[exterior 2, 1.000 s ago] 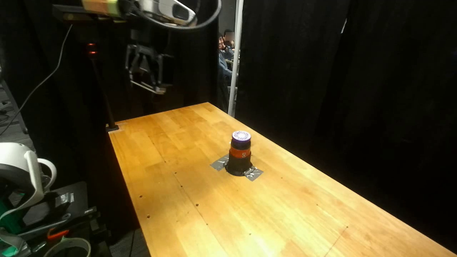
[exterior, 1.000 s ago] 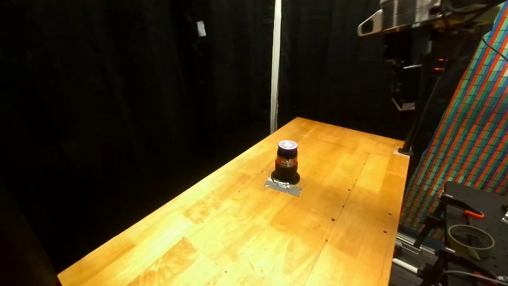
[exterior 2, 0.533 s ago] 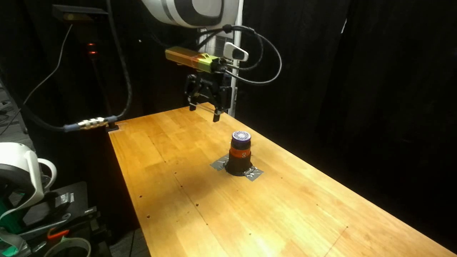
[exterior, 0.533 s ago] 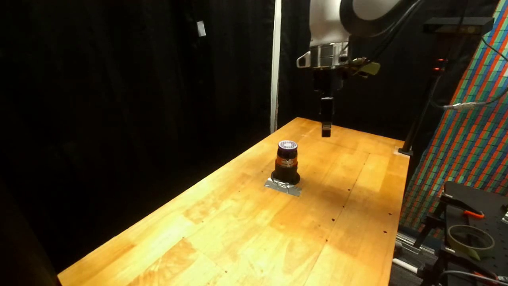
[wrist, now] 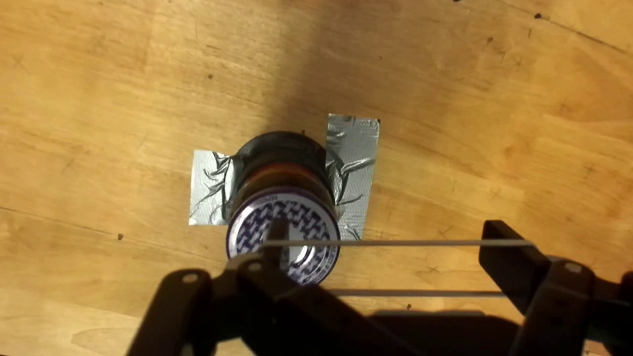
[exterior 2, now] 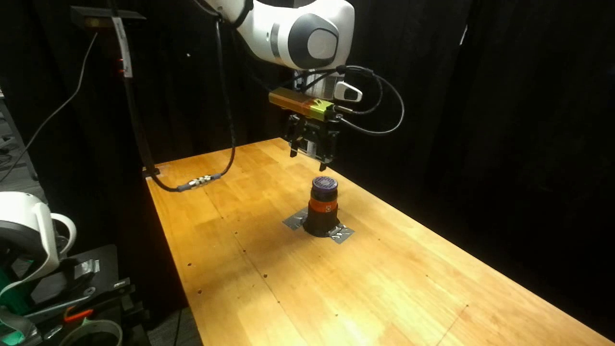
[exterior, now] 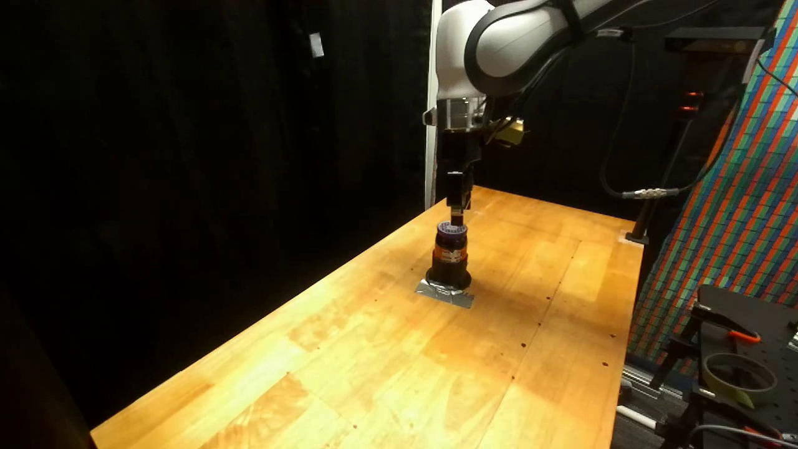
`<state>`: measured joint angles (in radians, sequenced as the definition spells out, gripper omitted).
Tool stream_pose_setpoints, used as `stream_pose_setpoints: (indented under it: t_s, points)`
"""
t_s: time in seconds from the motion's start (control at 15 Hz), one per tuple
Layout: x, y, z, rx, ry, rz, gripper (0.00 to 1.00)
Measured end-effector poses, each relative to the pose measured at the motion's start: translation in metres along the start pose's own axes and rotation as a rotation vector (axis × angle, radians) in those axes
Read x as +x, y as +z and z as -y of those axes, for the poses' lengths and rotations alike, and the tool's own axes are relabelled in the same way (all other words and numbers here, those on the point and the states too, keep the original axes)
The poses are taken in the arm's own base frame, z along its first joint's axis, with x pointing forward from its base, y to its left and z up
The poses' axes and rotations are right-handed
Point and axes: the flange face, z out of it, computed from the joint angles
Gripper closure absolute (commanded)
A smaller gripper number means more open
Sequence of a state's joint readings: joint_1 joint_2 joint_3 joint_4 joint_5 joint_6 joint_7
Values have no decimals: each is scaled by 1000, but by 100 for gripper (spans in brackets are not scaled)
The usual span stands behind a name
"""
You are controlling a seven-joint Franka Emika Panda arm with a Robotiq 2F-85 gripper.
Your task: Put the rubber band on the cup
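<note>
The cup stands upright on the wooden table, with a black base, an orange-brown band and a purple-and-white patterned top; it also shows in an exterior view. In the wrist view its round top is partly covered by a finger. My gripper is open above the table, a little higher than the cup and off to one side. The rubber band is looped round both fingers and stretched taut in two strands. In the wrist view the left finger overlaps the cup's top; the gap between the fingers lies right of it.
Silver tape runs at both sides of the cup's base on the wooden table. A pole stand is at the table's far corner. A side cart with a tape roll stands beside the table. Arm cables hang nearby.
The arm has swung from the far side of the table toward the cup and come down, carrying the stretched rubber band. The cup has not moved.
</note>
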<state>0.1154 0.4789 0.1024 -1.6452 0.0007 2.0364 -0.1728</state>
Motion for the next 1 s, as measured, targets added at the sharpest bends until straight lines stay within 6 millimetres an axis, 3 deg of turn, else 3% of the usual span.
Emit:
stream_pose_setpoints:
  t_s: [0.33,1.0]
  points:
    - [21,23,-12,-27,2,-13,0]
    - [35,51,-40,-90,19,-1,0]
